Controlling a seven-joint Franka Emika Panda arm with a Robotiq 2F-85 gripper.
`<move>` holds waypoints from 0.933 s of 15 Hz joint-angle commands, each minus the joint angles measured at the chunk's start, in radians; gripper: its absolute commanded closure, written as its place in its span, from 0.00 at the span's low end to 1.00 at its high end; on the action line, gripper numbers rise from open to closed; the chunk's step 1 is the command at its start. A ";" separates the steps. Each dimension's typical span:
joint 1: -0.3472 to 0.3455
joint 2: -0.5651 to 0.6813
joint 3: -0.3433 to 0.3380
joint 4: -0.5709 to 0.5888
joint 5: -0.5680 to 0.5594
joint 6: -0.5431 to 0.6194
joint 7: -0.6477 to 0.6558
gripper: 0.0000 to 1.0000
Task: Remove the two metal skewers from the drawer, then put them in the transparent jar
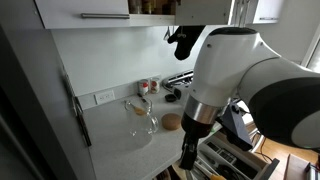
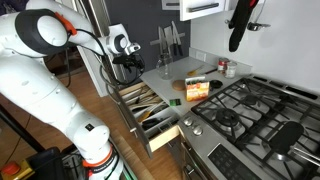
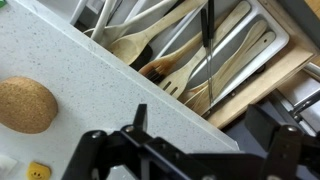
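Note:
The grey-fronted drawer (image 2: pixel 150 108) stands open below the counter edge and holds wooden spoons and metal utensils; it also shows in the wrist view (image 3: pixel 240 60) and in an exterior view (image 1: pixel 228 156). In the wrist view two thin dark rods (image 3: pixel 208 35), seemingly skewers, lie across the utensils. The transparent jar (image 1: pixel 143 120) stands on the counter, empty as far as I can see. My gripper (image 3: pixel 212 135) is open and empty, hovering over the counter edge beside the drawer (image 1: pixel 190 150) (image 2: pixel 125 62).
A round cork lid (image 3: pixel 25 105) lies on the counter near the jar (image 1: pixel 172 122). Small red-lidded jars (image 1: pixel 148 87) stand at the wall. An orange box (image 2: pixel 197 88) and a gas stove (image 2: pixel 255 110) are beyond the drawer. Knives hang on the wall at the back.

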 commanded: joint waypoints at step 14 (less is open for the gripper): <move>0.107 0.387 -0.009 -0.008 0.205 0.219 -0.492 0.00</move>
